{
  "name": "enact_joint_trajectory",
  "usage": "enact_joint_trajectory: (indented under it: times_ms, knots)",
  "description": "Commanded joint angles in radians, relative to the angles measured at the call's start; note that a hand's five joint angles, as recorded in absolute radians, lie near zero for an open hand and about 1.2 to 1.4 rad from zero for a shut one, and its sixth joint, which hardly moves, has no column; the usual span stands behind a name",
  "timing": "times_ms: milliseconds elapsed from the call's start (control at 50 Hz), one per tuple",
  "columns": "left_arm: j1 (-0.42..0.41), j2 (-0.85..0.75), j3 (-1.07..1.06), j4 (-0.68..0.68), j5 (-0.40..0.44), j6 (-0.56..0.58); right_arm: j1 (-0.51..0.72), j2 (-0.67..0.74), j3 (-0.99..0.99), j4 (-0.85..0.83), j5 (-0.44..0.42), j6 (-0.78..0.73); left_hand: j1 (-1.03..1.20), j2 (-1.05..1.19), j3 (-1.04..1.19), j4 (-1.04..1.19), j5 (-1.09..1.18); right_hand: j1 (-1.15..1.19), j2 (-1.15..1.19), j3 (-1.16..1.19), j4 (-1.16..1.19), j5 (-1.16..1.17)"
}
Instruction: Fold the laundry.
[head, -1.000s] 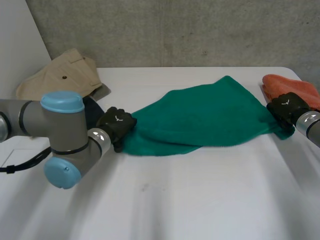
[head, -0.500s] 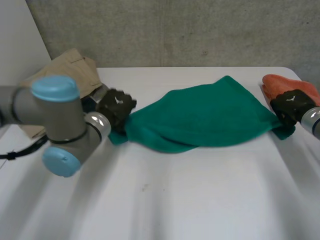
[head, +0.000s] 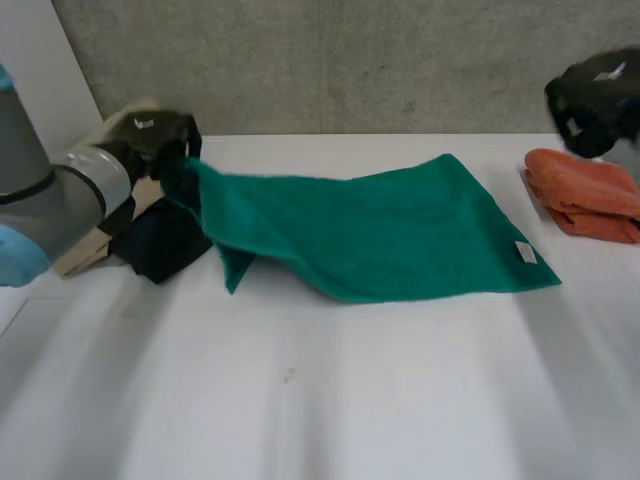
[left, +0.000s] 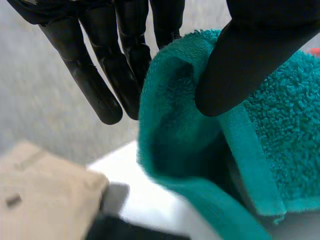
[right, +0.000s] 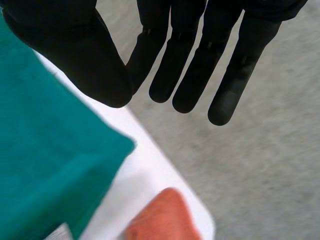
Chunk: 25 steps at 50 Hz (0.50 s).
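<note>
Left hand (head: 150, 135) pinches the lifted left end of the green towel (head: 400, 230); right hand (head: 597, 95) hangs open and empty.
The towel runs rightward along the table (head: 350, 420), its flat far end nearest the right hand, beside the folded orange towel (head: 585, 195).

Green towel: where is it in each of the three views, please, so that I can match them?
Head view: towel spread across mid-table, one corner lifted by left hand.
Left wrist view: towel pinched under the thumb.
Right wrist view: towel corner flat, beside the open right hand.
Shared landmark: white table.
</note>
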Motion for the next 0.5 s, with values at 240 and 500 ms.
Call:
enact_joint_trajectory:
  times_ms: [240, 500]
  knots:
    - [0.016, -0.260, 0.234, -0.050, -0.110, 0.049, -0.029, 0.171, 0.202, -0.020, -0.054, 0.019, 0.242, 0.206, 0.207, 0.197, 0.242, -0.616, -0.651, -0.662, -0.667, -0.657]
    - [0.025, -0.341, 0.308, -0.053, -0.161, 0.097, -0.095, 0.313, 0.210, -0.151, -0.143, -0.018, 0.242, 0.206, 0.207, 0.197, 0.242, -0.584, -0.619, -0.629, -0.635, -0.625]
